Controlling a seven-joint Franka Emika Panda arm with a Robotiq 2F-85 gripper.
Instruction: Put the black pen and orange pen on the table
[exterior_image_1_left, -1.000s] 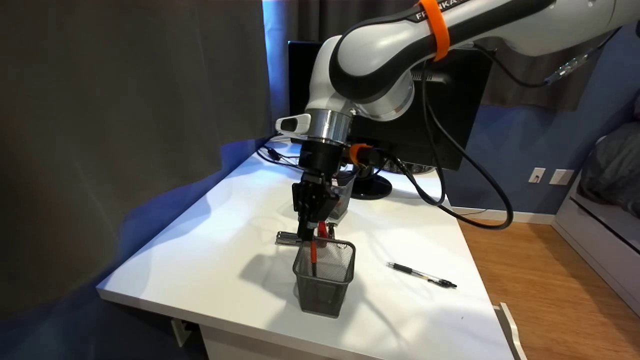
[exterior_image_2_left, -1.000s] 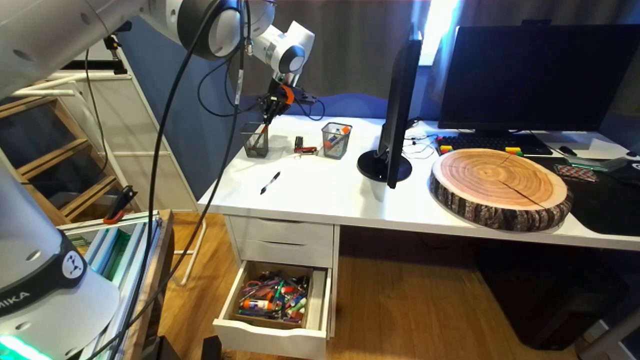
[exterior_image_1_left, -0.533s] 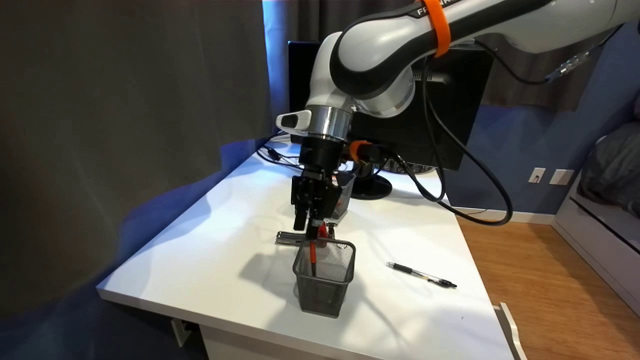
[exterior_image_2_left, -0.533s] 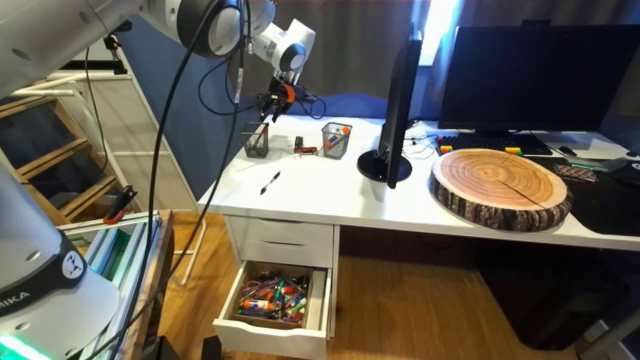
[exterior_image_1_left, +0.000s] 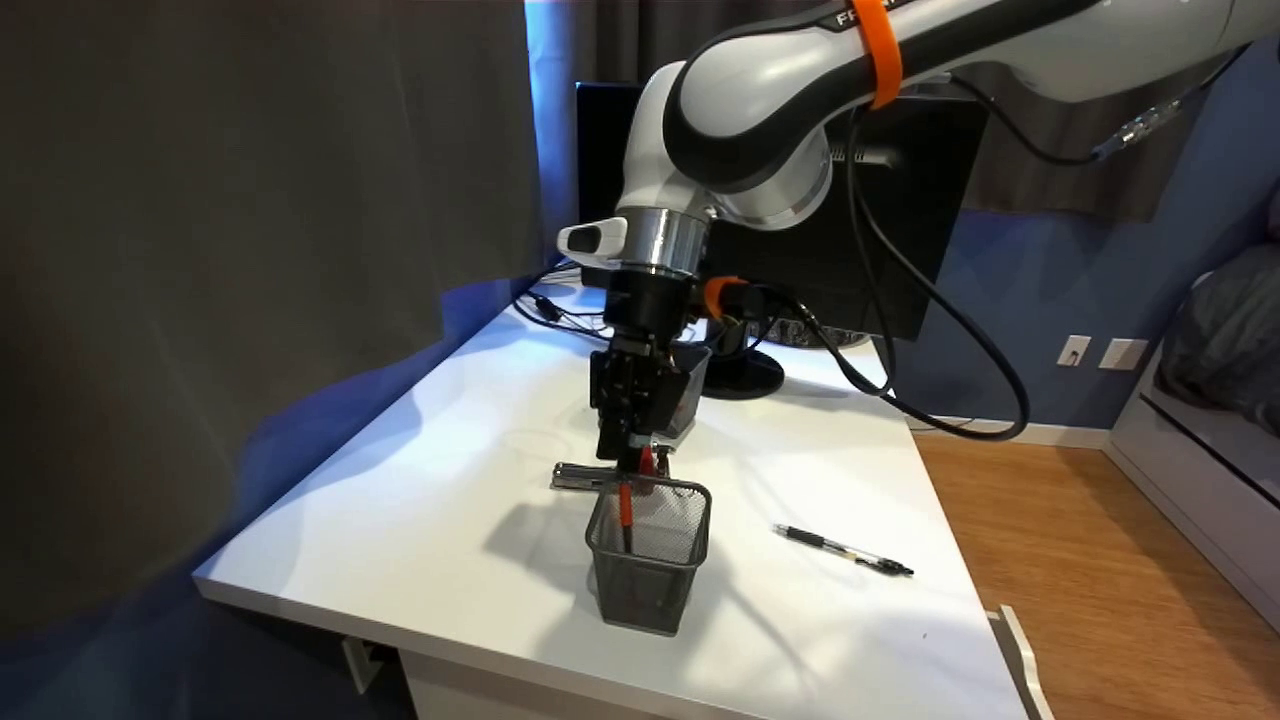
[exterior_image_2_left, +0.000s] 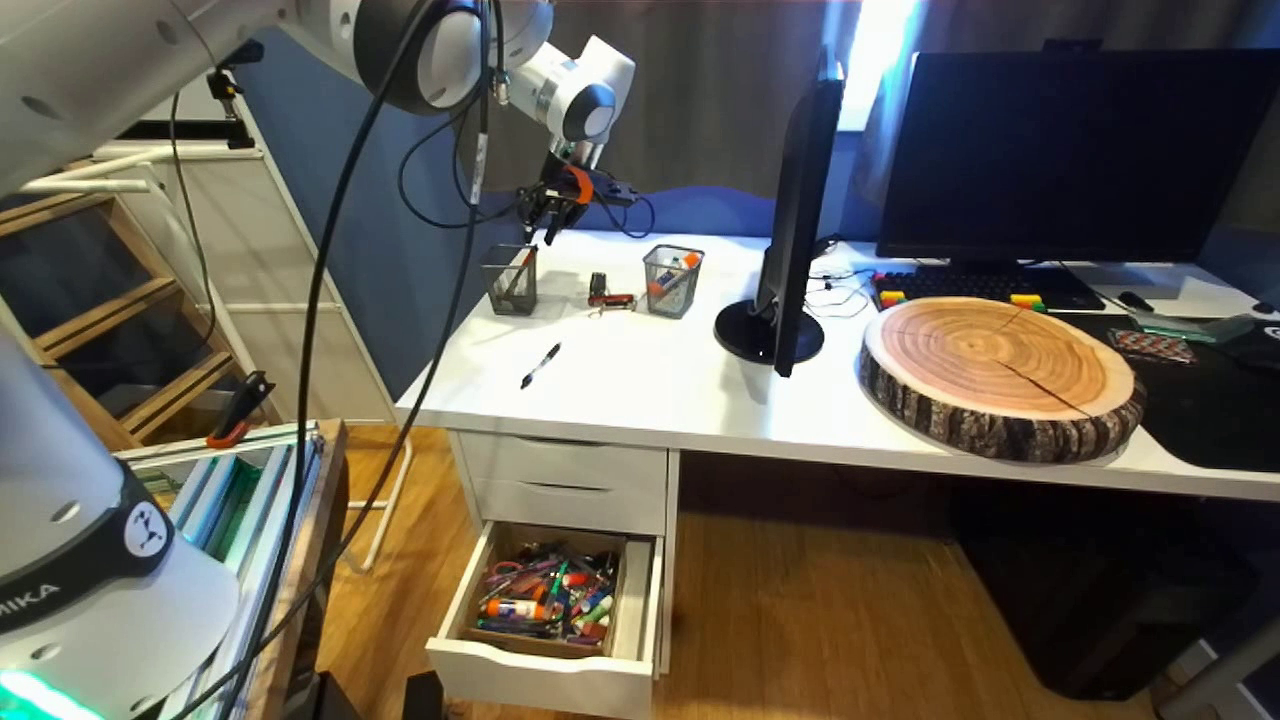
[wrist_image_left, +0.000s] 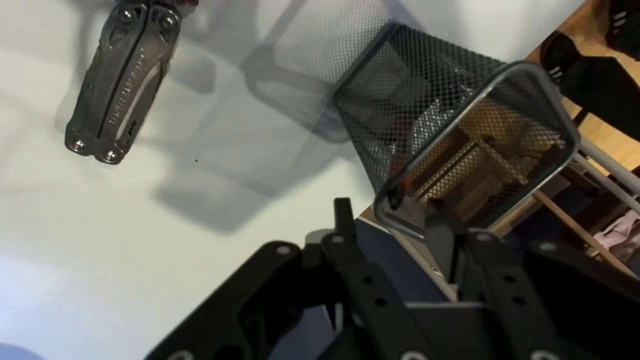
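Note:
The black pen has a clear middle part and lies on the white table, to one side of the black mesh cup. It also lies there in an exterior view. The orange pen leans inside the cup with its black end up. In the wrist view the orange pen shows through the mesh. My gripper is open and empty, its fingers apart near the cup's rim. It hangs just above and behind the cup in both exterior views.
A grey multi-tool lies behind the cup, close to a red object. A second mesh cup holds an orange-capped stick. A monitor stands beyond it. A drawer below the table is open. A wood slab is farther along.
A second ago the fingers looked close together at the orange pen's top. They have opened and the gripper has risen slightly. The orange pen and the cup stay where they were.

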